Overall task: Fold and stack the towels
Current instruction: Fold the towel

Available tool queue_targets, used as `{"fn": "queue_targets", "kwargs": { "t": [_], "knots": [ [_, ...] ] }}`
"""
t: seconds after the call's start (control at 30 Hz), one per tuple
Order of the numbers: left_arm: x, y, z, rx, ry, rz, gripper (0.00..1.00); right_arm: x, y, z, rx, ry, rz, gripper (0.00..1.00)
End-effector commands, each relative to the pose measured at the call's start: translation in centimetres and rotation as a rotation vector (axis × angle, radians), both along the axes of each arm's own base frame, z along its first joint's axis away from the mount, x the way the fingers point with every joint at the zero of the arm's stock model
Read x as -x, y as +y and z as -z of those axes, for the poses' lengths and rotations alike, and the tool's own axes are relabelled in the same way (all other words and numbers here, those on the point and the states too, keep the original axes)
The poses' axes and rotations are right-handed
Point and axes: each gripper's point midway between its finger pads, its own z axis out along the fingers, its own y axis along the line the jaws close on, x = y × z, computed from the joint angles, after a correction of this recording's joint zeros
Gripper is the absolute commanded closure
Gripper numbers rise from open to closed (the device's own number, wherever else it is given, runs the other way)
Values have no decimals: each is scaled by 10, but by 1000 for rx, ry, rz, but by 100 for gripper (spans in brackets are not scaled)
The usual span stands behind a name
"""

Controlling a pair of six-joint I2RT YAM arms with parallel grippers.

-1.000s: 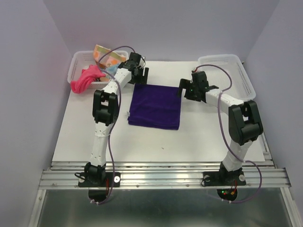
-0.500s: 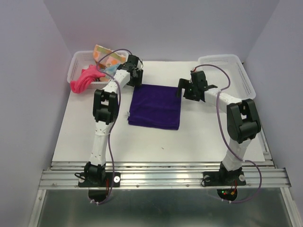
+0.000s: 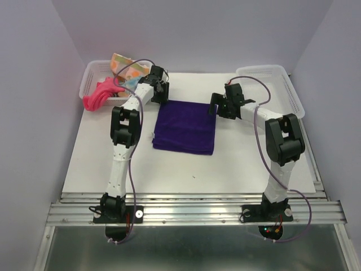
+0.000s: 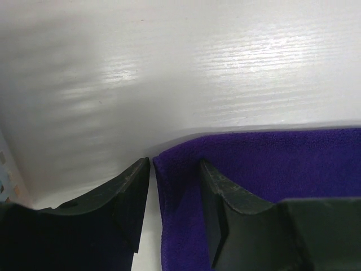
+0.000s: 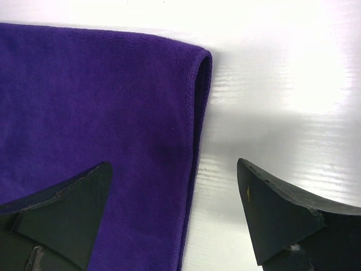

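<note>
A dark purple towel [image 3: 185, 127] lies folded flat in the middle of the table. My left gripper [image 3: 162, 97] is down at its far left corner. In the left wrist view that gripper [image 4: 175, 165] stands partly closed around the purple corner [image 4: 180, 186], and a thin strip of table shows between one finger [image 4: 121, 197] and the cloth. My right gripper [image 3: 216, 107] is at the far right corner. It [image 5: 174, 169] stands wide open astride the towel's edge [image 5: 194, 113]. A bright pink towel [image 3: 99, 95] hangs over the left basket, with an orange-yellow-pink patterned towel [image 3: 127, 69] inside it.
A white mesh basket [image 3: 90, 76] stands at the back left and another [image 3: 276, 79] at the back right, close behind the right arm. Bare white tabletop [image 3: 186, 169] lies in front of the purple towel. Purple walls close in both sides.
My left jaws have narrowed around the purple towel's far left corner. My right gripper has shifted a little left and back, onto the far right corner, staying wide open.
</note>
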Motion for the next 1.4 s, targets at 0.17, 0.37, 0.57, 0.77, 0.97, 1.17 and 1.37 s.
{"fn": "queue_targets", "kwargs": {
  "t": [0.17,0.37,0.57,0.77,0.97,1.17,1.37],
  "knots": [
    [-23,3,-32,90,-87,-30,51,-41,5,-31,-14,-113,10,5],
    [-24,-1,-19,110,-68,-29,62,-54,4,-29,8,-118,20,6],
    [-22,-2,-10,112,-51,-25,92,-71,1,-21,49,-136,29,15],
    [-16,-6,-6,128,-33,-2,100,-94,-1,-11,83,-165,46,28],
    [-14,-6,-11,137,-44,-4,100,-106,-6,2,113,-155,64,49],
    [-13,-5,-11,139,-45,-8,100,-103,-21,22,152,-116,102,54],
    [-14,-2,-13,150,-48,-21,100,-100,-32,30,161,-93,112,61]
  ]
}}
